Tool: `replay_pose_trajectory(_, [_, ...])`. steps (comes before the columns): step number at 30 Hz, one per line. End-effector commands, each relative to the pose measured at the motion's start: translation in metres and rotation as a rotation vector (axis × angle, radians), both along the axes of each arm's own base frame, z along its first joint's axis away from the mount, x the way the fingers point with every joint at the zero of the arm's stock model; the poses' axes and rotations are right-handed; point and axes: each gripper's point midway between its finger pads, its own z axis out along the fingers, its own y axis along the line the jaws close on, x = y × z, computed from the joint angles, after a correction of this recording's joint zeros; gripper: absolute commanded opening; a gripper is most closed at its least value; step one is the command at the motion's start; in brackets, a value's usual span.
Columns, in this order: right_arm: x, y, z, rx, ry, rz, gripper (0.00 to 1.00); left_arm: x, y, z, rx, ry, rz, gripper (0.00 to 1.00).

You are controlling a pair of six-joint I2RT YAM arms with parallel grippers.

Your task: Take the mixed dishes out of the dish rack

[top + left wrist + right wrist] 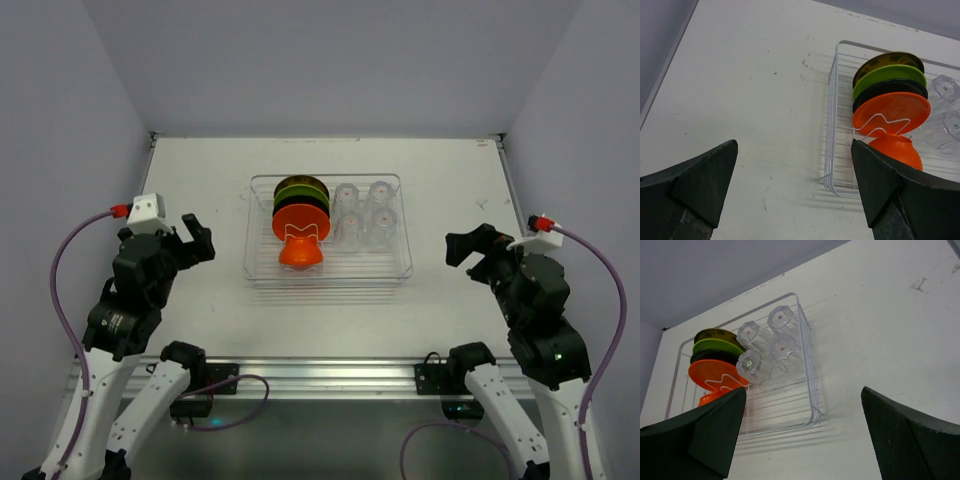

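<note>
1. The dish rack (372, 270) sits at the middle of the white table (200, 190), long side running 9 to 3 o'clock in the top view.
2. Four round plates stand on edge in the rack's 9 o'clock half, in a row from 12 to 6 o'clock: the yellow-brown plate (301, 181) farthest, then the lime green plate (301, 191), the black plate (300, 205) and the orange plate (298, 222).
3. The small orange bowl (300, 254) lies at 6 o'clock of the orange plate, close against it; I cannot tell whether they touch.
4. The four clear cups (379, 193) stand in the far part of the rack's 3 o'clock half in a two-by-two block, apparently with their bases up.
5. The left gripper (198, 238) hovers above the table at 9 o'clock of the rack, well apart from it, jaws spread wide and holding nothing.
6. The right gripper (463, 246) hovers at 3 o'clock of the rack, near its short side but clear of it, jaws also spread wide and holding nothing.
7. Every dish is in the rack.
</note>
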Motion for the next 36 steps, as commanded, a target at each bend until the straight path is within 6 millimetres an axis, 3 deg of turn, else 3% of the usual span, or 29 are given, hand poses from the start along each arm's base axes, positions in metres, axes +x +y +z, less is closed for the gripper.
replay_pose_trajectory(1, [0.006,-0.013,0.008,0.028,-0.018,-0.1,0.99,0.003,0.002,0.01,-0.023,-0.042,0.018,1.0])
replay_pose_trajectory(6, [0.007,-0.025,0.006,0.125,-0.058,-0.211,0.99,0.004,0.01,0.008,-0.033,-0.048,0.082,1.0])
replay_pose_trajectory(8, [-0.003,-0.033,0.005,0.196,-0.06,-0.276,0.99,0.005,0.016,0.001,-0.02,-0.043,0.113,1.0])
replay_pose_trajectory(10, [-0.007,-0.022,0.014,0.238,-0.105,-0.21,0.99,0.006,0.02,-0.003,-0.014,-0.05,0.136,1.0])
replay_pose_trajectory(11, [-0.005,-0.005,0.027,0.291,-0.157,-0.114,0.99,0.007,0.02,-0.013,-0.008,-0.033,0.14,1.0])
replay_pose_trajectory(13, [-0.005,0.023,0.027,0.415,-0.167,0.01,0.99,0.011,0.016,-0.013,-0.014,-0.041,0.124,1.0])
replay_pose_trajectory(14, [-0.007,0.052,0.038,0.543,-0.16,0.147,0.99,0.012,0.016,-0.012,-0.011,-0.042,0.123,1.0])
replay_pose_trajectory(15, [0.005,0.072,0.022,0.604,-0.072,0.208,0.99,0.013,0.017,-0.013,-0.009,-0.04,0.128,1.0])
replay_pose_trajectory(18, [0.013,0.128,0.027,0.813,0.051,0.411,0.99,0.014,0.017,-0.016,-0.003,-0.031,0.13,1.0])
replay_pose_trajectory(19, [0.026,0.141,0.019,0.811,0.093,0.381,0.99,0.013,0.017,-0.016,-0.004,-0.032,0.13,1.0])
replay_pose_trajectory(20, [0.01,0.173,0.023,0.808,0.134,0.448,0.99,0.013,0.018,-0.015,-0.005,-0.038,0.133,1.0])
replay_pose_trajectory(21, [0.012,0.18,0.042,0.824,0.104,0.414,0.99,0.013,0.018,-0.015,-0.005,-0.043,0.133,1.0])
replay_pose_trajectory(22, [0.035,0.183,0.031,0.804,0.1,0.265,0.99,0.013,0.019,-0.015,-0.006,-0.045,0.136,1.0])
replay_pose_trajectory(23, [0.025,0.204,0.043,0.879,0.141,0.272,0.99,0.013,0.018,-0.015,-0.006,-0.045,0.132,1.0])
replay_pose_trajectory(24, [0.032,0.211,0.043,0.903,0.142,0.22,0.99,0.013,0.019,-0.015,-0.005,-0.045,0.135,1.0])
replay_pose_trajectory(25, [0.042,0.23,0.022,0.874,0.196,0.18,0.99,0.013,0.019,-0.016,-0.004,-0.042,0.135,1.0])
replay_pose_trajectory(26, [0.041,0.244,0.033,0.951,0.224,0.152,0.99,0.013,0.018,-0.016,-0.005,-0.042,0.131,1.0])
replay_pose_trajectory(27, [0.047,0.25,0.026,0.958,0.25,0.1,0.99,0.013,0.016,-0.018,-0.006,-0.038,0.122,1.0])
replay_pose_trajectory(28, [0.06,0.263,0.002,0.918,0.282,0.014,0.99,0.013,0.015,-0.018,-0.007,-0.037,0.118,1.0])
replay_pose_trajectory(30, [0.063,0.275,-0.006,0.952,0.357,-0.102,0.99,0.013,0.014,-0.019,-0.009,-0.035,0.112,1.0])
replay_pose_trajectory(31, [0.064,0.282,-0.041,0.904,0.426,-0.204,0.99,0.013,0.014,-0.018,-0.011,-0.039,0.109,1.0])
replay_pose_trajectory(32, [0.067,0.291,-0.032,0.931,0.435,-0.221,0.98,0.013,0.013,-0.018,-0.013,-0.041,0.103,1.0])
replay_pose_trajectory(36, [0.071,0.311,-0.058,0.925,0.514,-0.352,0.95,0.011,0.012,-0.014,-0.021,-0.06,0.092,1.0])
